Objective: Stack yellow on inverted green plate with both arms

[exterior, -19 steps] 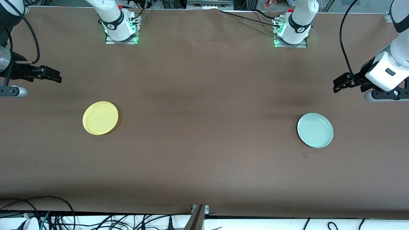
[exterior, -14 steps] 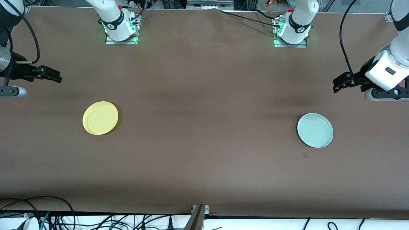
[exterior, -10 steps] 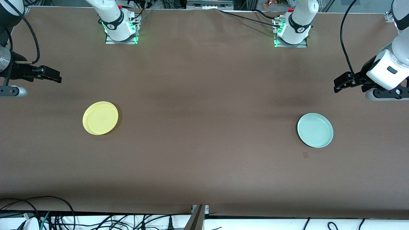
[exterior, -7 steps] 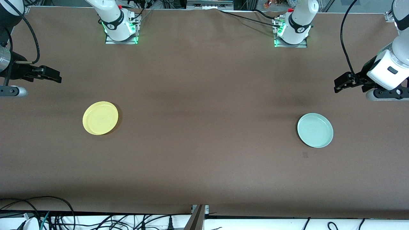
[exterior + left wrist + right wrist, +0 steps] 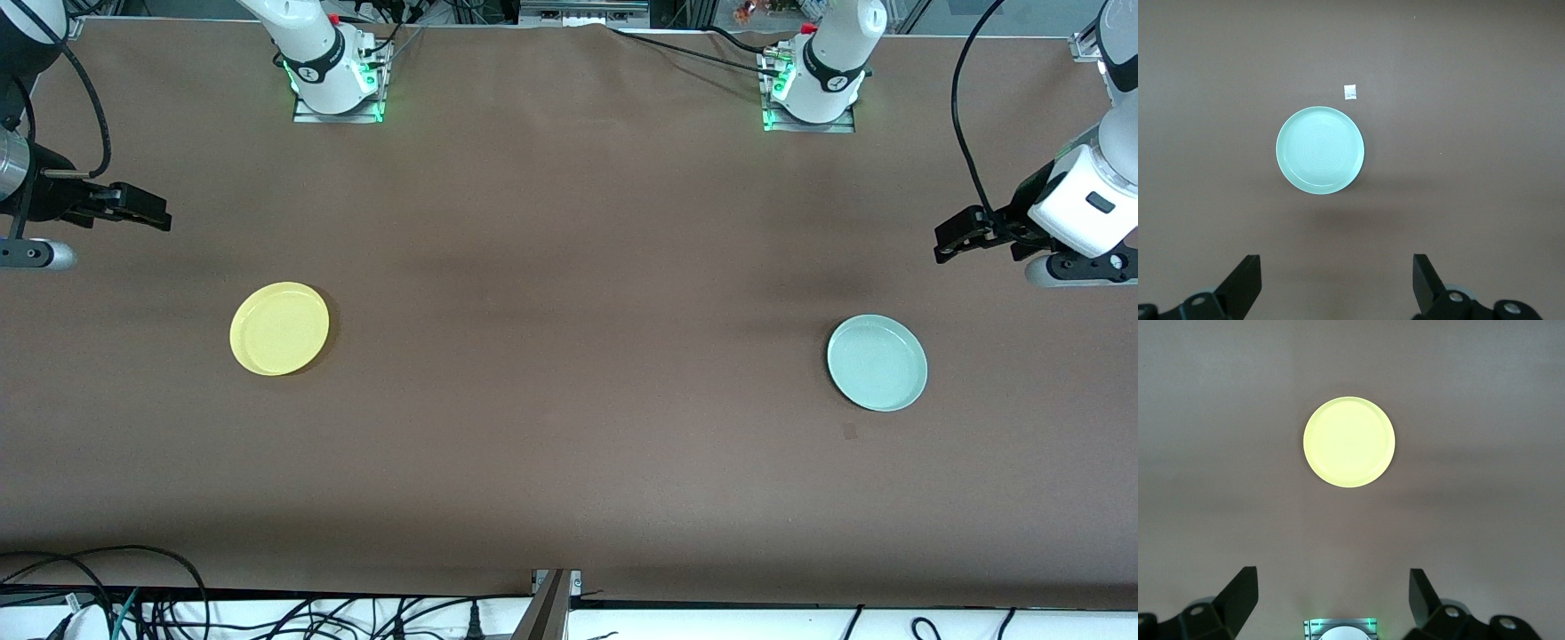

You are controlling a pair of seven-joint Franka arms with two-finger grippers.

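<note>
Stacking not yet begun. Yellow (image 5: 279, 328) lies rim-up at mid-left of front view; green plate (image 5: 877, 362) also rim-up, not inverted, at mid-right, well apart. Left gripper (image 5: 956, 237) held at right edge, jaws wide, empty. Right gripper (image 5: 133, 207) parked at left edge, jaws wide, empty. Flip and stack both left. Brown table (image 5: 569, 400) bare otherwise; cables (image 5: 133, 604) seen along bottom edge.
</note>
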